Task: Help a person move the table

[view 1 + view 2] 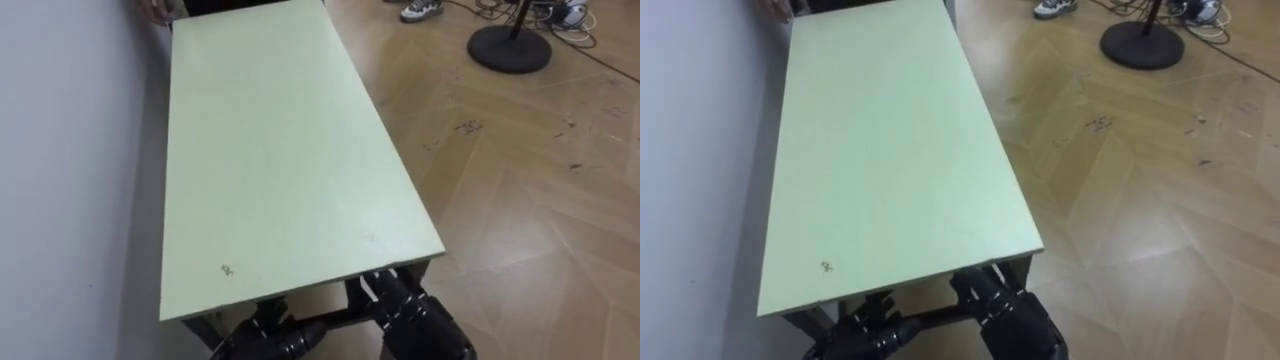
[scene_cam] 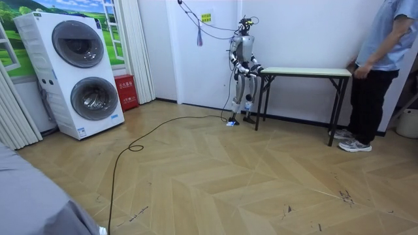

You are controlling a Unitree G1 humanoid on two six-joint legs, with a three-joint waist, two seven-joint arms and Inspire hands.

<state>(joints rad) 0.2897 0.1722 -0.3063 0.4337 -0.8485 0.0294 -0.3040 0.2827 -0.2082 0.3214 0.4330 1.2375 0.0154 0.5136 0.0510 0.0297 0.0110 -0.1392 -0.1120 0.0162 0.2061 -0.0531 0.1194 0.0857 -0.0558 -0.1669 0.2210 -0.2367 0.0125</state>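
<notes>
A long pale green table (image 1: 270, 150) on dark legs stands lengthwise along a white wall. I stand at its near short end, at the room view's left end of the table (image 2: 307, 71). My left hand (image 1: 268, 335) and right hand (image 1: 408, 305) reach under the near edge, by the dark frame. At the far end stands a person (image 2: 382, 59), whose hand (image 1: 155, 10) rests on the far left corner of the top.
The white wall (image 1: 60, 150) runs close along the table's left side. Open wooden floor (image 1: 530, 200) lies to the right. A black round stand base (image 1: 508, 48) and the person's shoe (image 1: 420, 10) are at the far right. Stacked washing machines (image 2: 78, 72) stand across the room.
</notes>
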